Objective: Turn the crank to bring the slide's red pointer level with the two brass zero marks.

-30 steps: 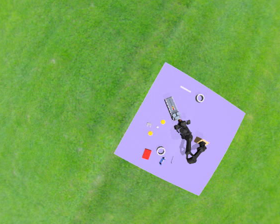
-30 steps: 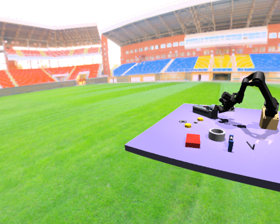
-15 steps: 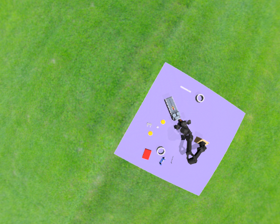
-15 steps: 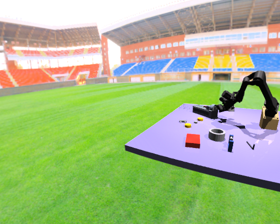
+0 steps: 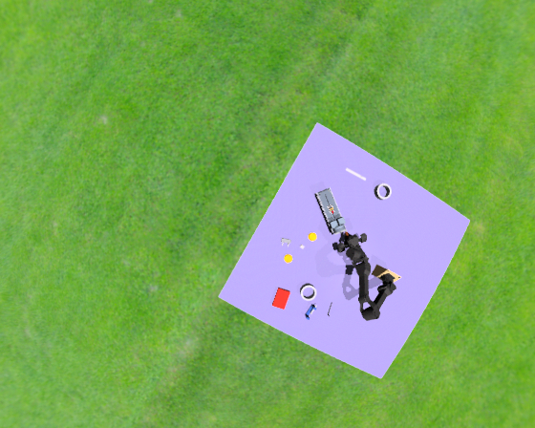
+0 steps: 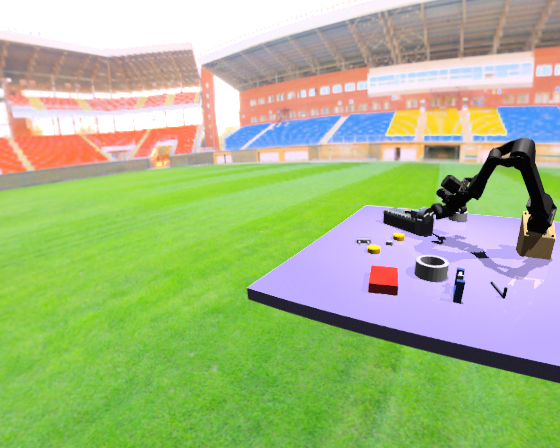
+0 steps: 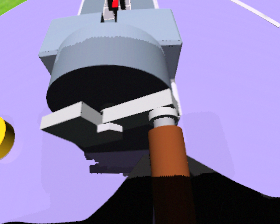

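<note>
Top view: grey machine (image 5: 326, 201) (image 6: 407, 221) (image 7: 113, 42) lies on the lilac table (image 5: 413, 224) (image 6: 332, 300) (image 7: 251, 100), its crank end facing the arm (image 5: 363, 279) (image 6: 529, 175); arm reaches over from its base, gripper (image 5: 347, 237) (image 6: 436, 212) right at that end, presumably so it can swing the crank without leaning over the slide; red pointer (image 5: 332, 210) (image 7: 115, 3) sits partway along the machine, too small here to judge against the brass marks; white ring, yellow discs and red block (image 5: 281, 298) (image 6: 383, 280) lie apart from it, no part in this job

Exterior view: arm arches up from the tan base block (image 6: 529, 242) and comes down at a slant to the near end of the machine, likely to line the fingers up with the handle; grip itself hidden by dark parts, pointer level can't be read

Wrist view: orange-brown handle (image 7: 168, 150) runs from the pale crank arm (image 7: 136, 106) down between the dark fingers, claw pinched on it; holding the handle out from the hub gives leverage for turning; pointer only part seen at the top edge, match with the zero marks can't tell; next likely a slow turn while watching the pointer, release only once level; too tight or off-arc a pull could slip the handle or overshoot
</note>
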